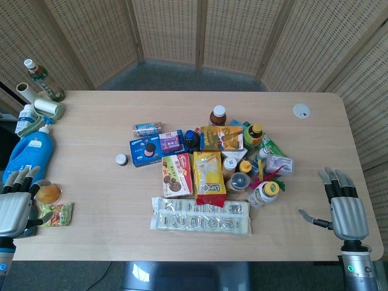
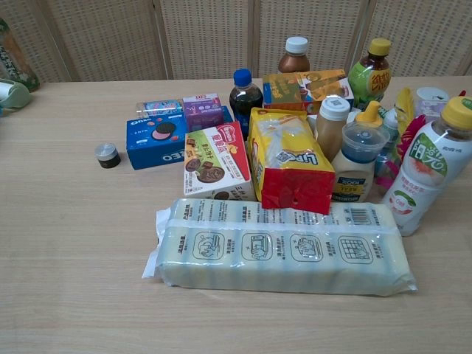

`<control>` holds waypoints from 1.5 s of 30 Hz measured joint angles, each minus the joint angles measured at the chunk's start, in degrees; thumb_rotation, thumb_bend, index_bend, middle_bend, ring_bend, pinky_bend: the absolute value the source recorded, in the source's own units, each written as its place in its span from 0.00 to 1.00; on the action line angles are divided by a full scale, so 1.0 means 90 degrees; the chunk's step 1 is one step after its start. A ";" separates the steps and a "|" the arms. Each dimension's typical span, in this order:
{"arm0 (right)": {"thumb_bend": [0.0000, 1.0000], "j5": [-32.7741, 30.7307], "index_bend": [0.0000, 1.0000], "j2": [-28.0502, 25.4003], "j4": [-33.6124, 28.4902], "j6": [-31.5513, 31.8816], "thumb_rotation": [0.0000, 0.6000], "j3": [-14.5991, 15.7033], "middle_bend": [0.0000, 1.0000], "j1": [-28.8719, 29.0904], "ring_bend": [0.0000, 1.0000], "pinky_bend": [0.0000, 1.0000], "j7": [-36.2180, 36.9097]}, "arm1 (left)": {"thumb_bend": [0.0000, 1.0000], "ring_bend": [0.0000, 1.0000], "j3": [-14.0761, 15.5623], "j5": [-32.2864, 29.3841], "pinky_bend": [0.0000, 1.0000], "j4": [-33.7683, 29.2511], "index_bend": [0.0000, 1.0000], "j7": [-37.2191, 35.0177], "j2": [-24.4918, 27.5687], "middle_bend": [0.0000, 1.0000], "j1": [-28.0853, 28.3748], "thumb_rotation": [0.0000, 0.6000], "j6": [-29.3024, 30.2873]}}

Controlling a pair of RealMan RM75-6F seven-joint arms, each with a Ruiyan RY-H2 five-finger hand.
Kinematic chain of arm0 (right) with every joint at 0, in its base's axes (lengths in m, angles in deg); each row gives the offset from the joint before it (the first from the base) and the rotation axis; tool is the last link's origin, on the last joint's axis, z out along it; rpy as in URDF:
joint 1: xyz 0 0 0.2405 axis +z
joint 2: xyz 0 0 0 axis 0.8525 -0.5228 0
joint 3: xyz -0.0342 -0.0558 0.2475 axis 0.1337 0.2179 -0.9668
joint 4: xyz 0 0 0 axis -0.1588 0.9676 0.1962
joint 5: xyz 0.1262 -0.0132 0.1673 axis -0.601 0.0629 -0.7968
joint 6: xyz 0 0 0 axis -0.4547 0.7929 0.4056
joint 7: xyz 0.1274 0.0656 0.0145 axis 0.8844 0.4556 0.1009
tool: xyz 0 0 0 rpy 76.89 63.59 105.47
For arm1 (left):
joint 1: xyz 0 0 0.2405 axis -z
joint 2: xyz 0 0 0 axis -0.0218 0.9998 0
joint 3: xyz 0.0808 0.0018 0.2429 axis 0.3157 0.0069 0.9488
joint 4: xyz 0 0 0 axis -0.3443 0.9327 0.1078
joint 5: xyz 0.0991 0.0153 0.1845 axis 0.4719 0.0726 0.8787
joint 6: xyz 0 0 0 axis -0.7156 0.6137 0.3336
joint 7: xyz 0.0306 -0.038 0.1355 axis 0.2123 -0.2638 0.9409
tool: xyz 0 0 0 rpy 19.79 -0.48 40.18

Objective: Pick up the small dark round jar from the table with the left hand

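The small dark round jar [image 1: 122,159] with a silvery lid stands alone on the table, just left of the blue Oreo box [image 1: 145,151]. The chest view shows the jar [image 2: 108,155] left of the same box [image 2: 158,140]. My left hand [image 1: 16,203] hovers at the table's left edge, fingers apart and holding nothing, well to the left of the jar and nearer to me. My right hand [image 1: 344,209] hovers at the right edge, also open and empty. Neither hand appears in the chest view.
A pile of snack boxes, bottles and a long pack of paper towels fills the table's middle. A blue detergent bottle [image 1: 30,151], a jelly cup [image 1: 48,193] and a snack packet [image 1: 56,213] lie by my left hand. More bottles stand at the far left corner.
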 measured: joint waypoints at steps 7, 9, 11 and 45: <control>0.15 0.0057 0.00 -0.0029 -0.0065 0.0050 0.57 0.0003 0.00 -0.0030 0.00 0.00 -0.0020 | 0.10 0.01 -0.0016 -0.0031 0.00 0.0003 0.29 0.0052 0.0025 0.02 0.0047 1.00 -0.0097; 0.15 0.0058 0.00 -0.0017 -0.0060 0.0062 0.57 0.0010 0.00 -0.0048 0.00 0.00 0.0008 | 0.10 0.00 -0.0038 -0.0098 0.00 -0.0004 0.29 0.0081 0.0051 0.00 0.0089 1.00 -0.0176; 0.15 0.0057 0.00 0.0004 -0.0047 0.0073 0.57 0.0017 0.00 -0.0064 0.00 0.00 0.0032 | 0.10 0.00 -0.0064 -0.0196 0.00 -0.0015 0.29 0.0132 0.0076 0.00 0.0147 1.00 -0.0288; 0.15 -0.0446 0.00 -0.0137 0.0233 0.0205 0.58 0.0000 0.00 -0.0541 0.00 0.00 0.0397 | 0.20 0.00 -0.1113 -0.3620 0.00 0.3819 0.26 0.1841 -0.2724 0.00 0.3356 1.00 -0.3466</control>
